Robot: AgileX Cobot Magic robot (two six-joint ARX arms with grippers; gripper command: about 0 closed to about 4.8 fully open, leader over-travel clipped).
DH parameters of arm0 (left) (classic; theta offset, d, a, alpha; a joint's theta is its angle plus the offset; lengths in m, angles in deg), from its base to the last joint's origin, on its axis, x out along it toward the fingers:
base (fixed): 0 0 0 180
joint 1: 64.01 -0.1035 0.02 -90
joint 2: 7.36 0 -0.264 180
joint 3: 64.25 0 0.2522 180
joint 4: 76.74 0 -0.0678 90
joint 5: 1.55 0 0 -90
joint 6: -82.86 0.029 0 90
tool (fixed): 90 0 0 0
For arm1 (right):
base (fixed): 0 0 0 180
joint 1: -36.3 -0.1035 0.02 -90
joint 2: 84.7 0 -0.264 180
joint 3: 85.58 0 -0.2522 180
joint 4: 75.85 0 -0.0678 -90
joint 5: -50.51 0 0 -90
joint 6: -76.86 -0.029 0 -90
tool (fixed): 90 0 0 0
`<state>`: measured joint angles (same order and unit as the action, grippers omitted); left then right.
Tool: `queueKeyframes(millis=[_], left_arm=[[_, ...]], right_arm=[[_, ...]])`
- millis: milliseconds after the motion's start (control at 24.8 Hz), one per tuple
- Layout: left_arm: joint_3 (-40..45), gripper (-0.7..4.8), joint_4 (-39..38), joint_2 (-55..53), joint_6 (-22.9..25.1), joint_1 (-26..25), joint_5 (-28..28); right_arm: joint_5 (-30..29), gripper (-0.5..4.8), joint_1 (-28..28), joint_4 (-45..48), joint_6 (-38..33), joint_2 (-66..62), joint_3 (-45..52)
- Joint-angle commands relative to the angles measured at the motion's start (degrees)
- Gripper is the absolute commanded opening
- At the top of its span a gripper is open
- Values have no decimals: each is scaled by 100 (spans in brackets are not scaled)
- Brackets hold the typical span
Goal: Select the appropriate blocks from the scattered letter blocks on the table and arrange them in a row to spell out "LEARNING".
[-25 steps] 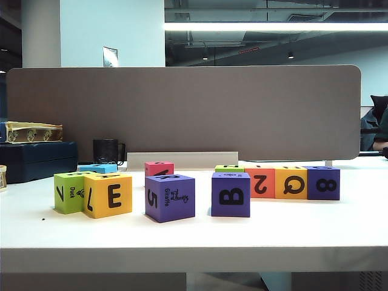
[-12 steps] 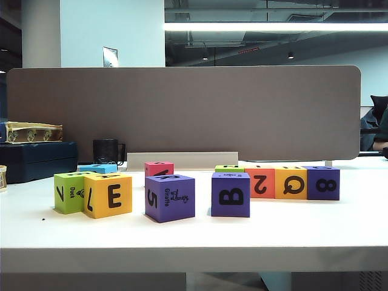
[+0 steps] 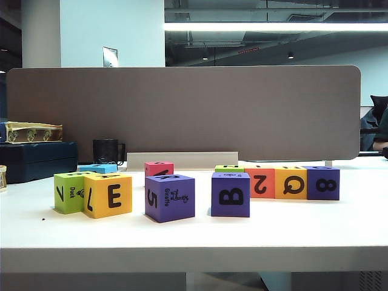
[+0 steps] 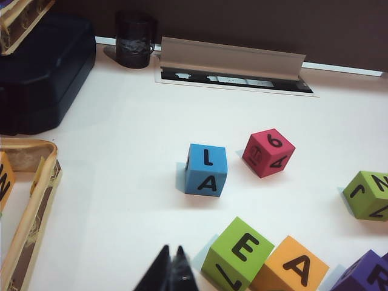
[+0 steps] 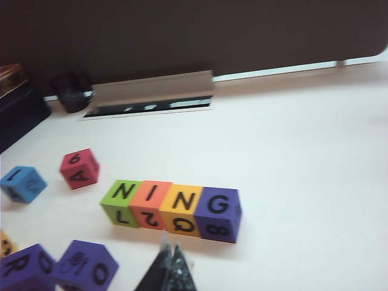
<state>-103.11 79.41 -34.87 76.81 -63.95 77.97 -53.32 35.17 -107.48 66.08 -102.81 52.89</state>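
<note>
In the left wrist view my left gripper [image 4: 171, 265] is shut and empty, hovering over the white table [image 4: 121, 151] just beside a green letter block [image 4: 237, 254] marked E and L. An orange A block [image 4: 291, 273] touches that green one. Farther off lie a blue block [image 4: 206, 170] with L and A and a red block [image 4: 268, 152]. My right gripper [image 5: 170, 253] is shut and empty, close in front of a row of blocks [image 5: 173, 206] reading N, I, N, G. Neither gripper shows in the exterior view, where a yellow E block [image 3: 109, 195] and a purple B block [image 3: 231, 194] face the front.
A dark blue box [image 4: 36, 73] and a black cup [image 4: 134, 39] stand at the back left. A raised cable flap [image 4: 230, 57] lies before the grey-brown partition [image 3: 182, 109]. A tan tray [image 4: 30, 212] sits at the left. Two purple blocks [image 5: 85, 267] lie near the right gripper.
</note>
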Motion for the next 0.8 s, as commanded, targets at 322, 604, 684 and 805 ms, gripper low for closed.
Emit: queueKeyframes(millis=[322,604,684,805], left_arm=[[-365,-5,170,-667,306,0,-275],[-435,-5,304,-1093,306,0,-485],[-442,-5,354,-1182,306,-2,-542],[-605,-5,337,-1484,306,0,-549]], right_arm=[[-431,-2,-529,4,472,-1744,-1300],[-415,-2,-1263,-105,533,-2658,-1917],[-415,-2,-1401,-164,551,-2846,-2044],[-413,-2,-1639,-170,678,-3178,-2218]])
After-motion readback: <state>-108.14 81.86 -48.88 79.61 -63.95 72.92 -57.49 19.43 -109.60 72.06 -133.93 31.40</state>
